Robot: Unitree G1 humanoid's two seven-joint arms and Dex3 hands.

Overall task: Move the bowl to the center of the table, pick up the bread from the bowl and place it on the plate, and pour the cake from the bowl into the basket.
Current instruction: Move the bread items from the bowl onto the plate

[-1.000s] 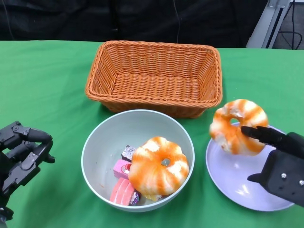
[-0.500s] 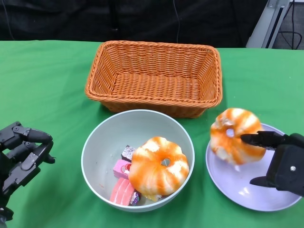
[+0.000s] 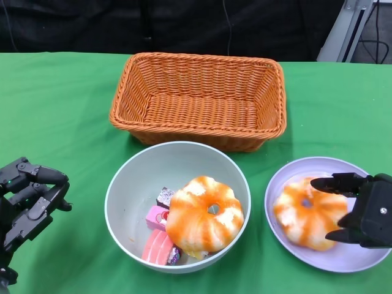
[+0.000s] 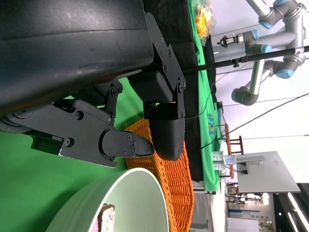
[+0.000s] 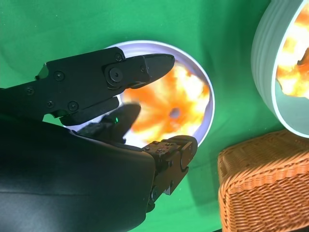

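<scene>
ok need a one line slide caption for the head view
Right hand sets one bread on the plate; a second bread and cake pieces remain in the bowl before the basket.

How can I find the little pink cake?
Find the big orange wicker basket at the back; the pale bowl sits just in front of it. The pink cake lies inside, left of the big orange-and-white bread, just behind the pink striped piece.

Bread [image 3: 309, 212] on plate [image 3: 293, 176] — just ahead of right hand [image 3: 362, 208] fingers [image 3: 335, 184]. Bowl [image 3: 141, 174] between both hands; basket [image 3: 199, 98] behind — beyond left hand [image 3: 27, 199] fingertips.
</scene>
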